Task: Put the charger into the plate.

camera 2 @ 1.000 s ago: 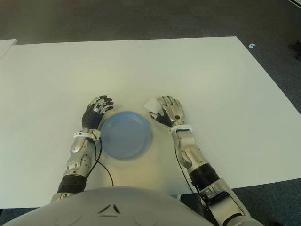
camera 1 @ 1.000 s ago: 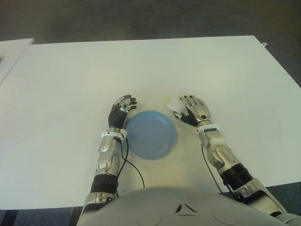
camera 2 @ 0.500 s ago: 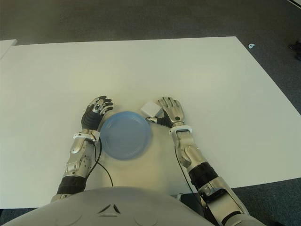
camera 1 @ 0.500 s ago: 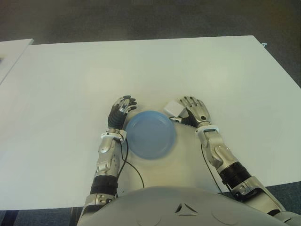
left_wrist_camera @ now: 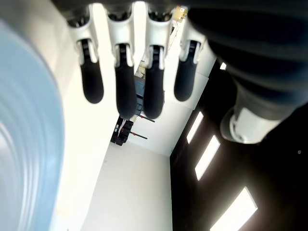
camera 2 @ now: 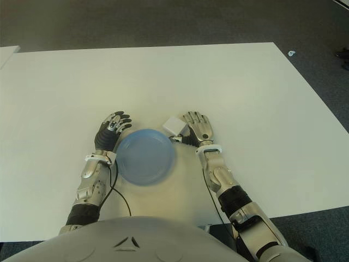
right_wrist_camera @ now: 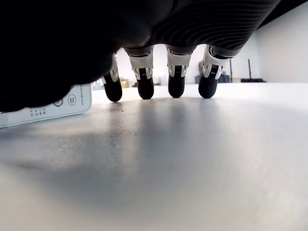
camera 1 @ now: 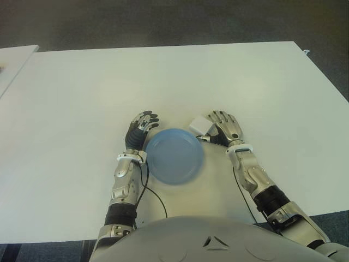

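The blue plate (camera 1: 174,155) lies on the white table (camera 1: 82,98) just in front of me. A white block charger (camera 1: 199,125) sits on the table by the plate's far right rim, outside the plate. My right hand (camera 1: 224,126) lies flat just right of the charger, fingers stretched forward and holding nothing. In the right wrist view the charger (right_wrist_camera: 45,107) shows beside the index finger, with the fingertips (right_wrist_camera: 144,89) low over the table. My left hand (camera 1: 142,126) shows at the plate's left far rim, fingers extended and empty; the plate rim (left_wrist_camera: 24,144) fills one side of its wrist view.
A second white table's corner (camera 1: 13,57) shows at the far left. A thin black cable (camera 1: 155,196) runs from my left wrist across the table toward my body. Dark floor (camera 1: 163,22) lies beyond the table's far edge.
The charger has shifted slightly left and nearer the plate's rim, alongside my right hand's thumb side. The left hand and the plate have stayed put.
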Controlling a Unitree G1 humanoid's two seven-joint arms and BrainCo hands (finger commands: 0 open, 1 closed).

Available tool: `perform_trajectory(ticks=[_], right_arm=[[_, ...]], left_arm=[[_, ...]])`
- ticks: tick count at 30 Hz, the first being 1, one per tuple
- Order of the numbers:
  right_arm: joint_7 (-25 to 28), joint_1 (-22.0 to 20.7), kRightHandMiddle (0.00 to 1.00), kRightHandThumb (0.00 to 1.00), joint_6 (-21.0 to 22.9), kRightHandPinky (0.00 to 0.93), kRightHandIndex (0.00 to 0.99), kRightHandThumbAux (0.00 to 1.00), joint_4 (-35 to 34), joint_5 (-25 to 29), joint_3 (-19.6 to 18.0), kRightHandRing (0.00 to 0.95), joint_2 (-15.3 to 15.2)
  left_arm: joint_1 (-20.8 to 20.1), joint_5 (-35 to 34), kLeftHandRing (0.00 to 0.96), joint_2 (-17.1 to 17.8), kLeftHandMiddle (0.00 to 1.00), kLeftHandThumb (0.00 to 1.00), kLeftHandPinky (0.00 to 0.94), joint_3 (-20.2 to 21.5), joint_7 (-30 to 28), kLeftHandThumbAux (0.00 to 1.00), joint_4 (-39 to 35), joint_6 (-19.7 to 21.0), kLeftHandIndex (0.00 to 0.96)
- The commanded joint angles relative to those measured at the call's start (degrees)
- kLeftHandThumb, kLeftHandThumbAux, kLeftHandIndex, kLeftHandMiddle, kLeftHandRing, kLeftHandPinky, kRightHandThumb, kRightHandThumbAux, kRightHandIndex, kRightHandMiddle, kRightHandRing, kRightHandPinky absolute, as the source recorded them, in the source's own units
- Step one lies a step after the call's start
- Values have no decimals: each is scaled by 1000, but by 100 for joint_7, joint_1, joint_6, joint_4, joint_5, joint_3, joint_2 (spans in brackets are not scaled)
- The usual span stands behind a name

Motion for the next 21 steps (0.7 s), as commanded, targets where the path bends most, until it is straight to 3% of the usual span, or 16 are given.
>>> perform_trajectory(ticks=[1,4,5,7,10,13,21], right_arm=[[-180,-41,215,479,-109,328,103,248,414,46,111,241,9],[-503,-118,503,560,-153,549,267,354,603,39,112,486,26],[-650,-127,536,572,-104,573,290,369,571,-43,138,512,46],[-764,-91,654,655,22,692,371,566,371,-190,188,644,64],[-585,74,727,697,254,788,411,658,-191,-380,226,735,20],[-644,70,760,715,356,831,427,688,-167,-433,234,776,16],[-543,29,786,732,526,852,441,703,-226,-402,200,800,31]], left_arm=[[-5,11,380,-264,388,0,364,-37,29,560,131,56,332],[-33,5,379,-285,388,0,365,-33,54,558,157,51,333],[-44,-8,380,-292,389,0,365,-27,53,558,166,51,333],[-68,-17,381,-306,390,0,368,-22,56,558,195,42,334],[-105,21,380,-305,388,0,367,-23,89,557,235,21,335],[-124,70,379,-305,386,0,370,-26,138,555,267,-10,337],[-176,113,379,-329,384,0,371,-26,270,547,288,33,342]])
